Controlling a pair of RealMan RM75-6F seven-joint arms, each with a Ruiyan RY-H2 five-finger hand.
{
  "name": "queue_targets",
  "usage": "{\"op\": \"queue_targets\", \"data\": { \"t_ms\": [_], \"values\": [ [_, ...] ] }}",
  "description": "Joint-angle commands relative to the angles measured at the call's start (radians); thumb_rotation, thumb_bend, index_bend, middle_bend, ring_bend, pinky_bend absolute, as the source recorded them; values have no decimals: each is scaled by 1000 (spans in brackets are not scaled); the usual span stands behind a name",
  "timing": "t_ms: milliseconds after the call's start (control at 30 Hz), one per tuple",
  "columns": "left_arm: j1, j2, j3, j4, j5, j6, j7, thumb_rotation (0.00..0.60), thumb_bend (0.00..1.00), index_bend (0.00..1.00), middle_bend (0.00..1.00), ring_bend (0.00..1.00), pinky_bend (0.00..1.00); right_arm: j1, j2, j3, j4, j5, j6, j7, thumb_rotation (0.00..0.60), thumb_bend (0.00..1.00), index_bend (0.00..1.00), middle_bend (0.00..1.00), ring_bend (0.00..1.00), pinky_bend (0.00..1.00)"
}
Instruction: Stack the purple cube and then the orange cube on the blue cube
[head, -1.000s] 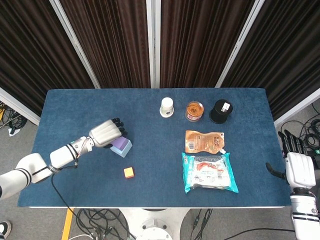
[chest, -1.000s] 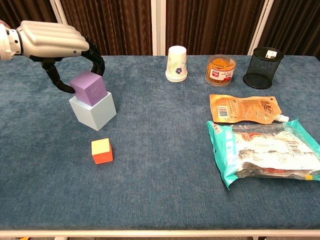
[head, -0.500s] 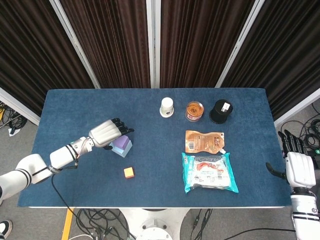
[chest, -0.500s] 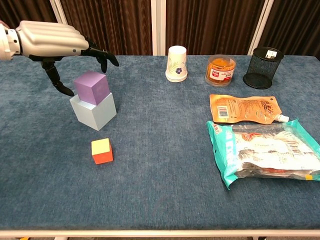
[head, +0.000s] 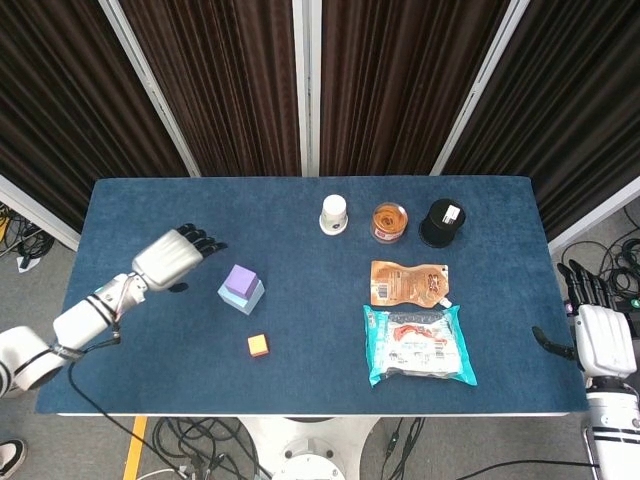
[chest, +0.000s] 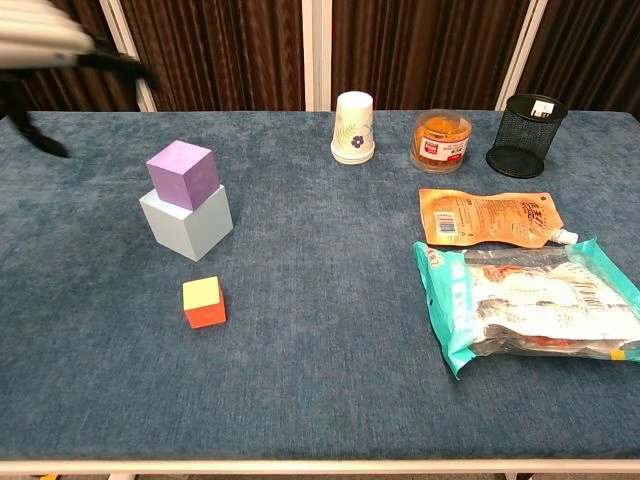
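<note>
The purple cube (head: 239, 281) (chest: 182, 175) rests on top of the pale blue cube (head: 244, 298) (chest: 186, 223), slightly turned against it. The small orange cube (head: 259, 345) (chest: 204, 302) with a yellow top lies alone on the cloth, nearer the front edge. My left hand (head: 169, 256) (chest: 50, 40) hovers to the left of the stack, apart from it, fingers spread and empty; the chest view catches its white back and fingers at the top left corner. My right hand (head: 597, 333) stays at the table's right edge, fingers apart, holding nothing.
Along the back stand a white paper cup (chest: 353, 127), an orange-lidded jar (chest: 439, 140) and a black mesh pen holder (chest: 521, 122). An orange pouch (chest: 485, 217) and a teal snack bag (chest: 524, 301) lie on the right half of the blue table (chest: 320, 380).
My left hand has let go of the purple cube, opened, and drawn back to the left and upward. The purple cube stays on the blue cube. The right hand is still.
</note>
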Motion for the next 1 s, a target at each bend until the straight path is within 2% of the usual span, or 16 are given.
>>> {"op": "queue_targets", "data": {
  "t_ms": [33,133,233,500,767,1000],
  "values": [
    [132,136,-9,-189,-165,39,162,600,143,306,413,245,246,-12,14,-12,-5,-31,14,28,600,142,0,0,0,0],
    [194,165,-7,-272,-209,86,185,600,137,353,412,246,256,-19,20,-21,-8,-55,22,43,600,142,0,0,0,0],
    [257,150,0,-311,-185,164,175,600,131,365,423,258,264,-23,22,-27,-7,-71,29,50,600,142,0,0,0,0],
    [346,27,-3,-281,-87,273,52,600,131,407,484,320,322,-9,18,-26,-3,-55,0,38,600,142,0,0,0,0],
    [377,-104,22,-227,8,278,-15,600,132,427,509,347,365,0,12,-23,1,-36,-16,27,600,142,0,0,0,0],
    [401,-240,17,-182,-3,247,-1,600,132,431,511,359,384,7,10,-22,3,-24,-28,23,600,141,0,0,0,0]
  ]
}}
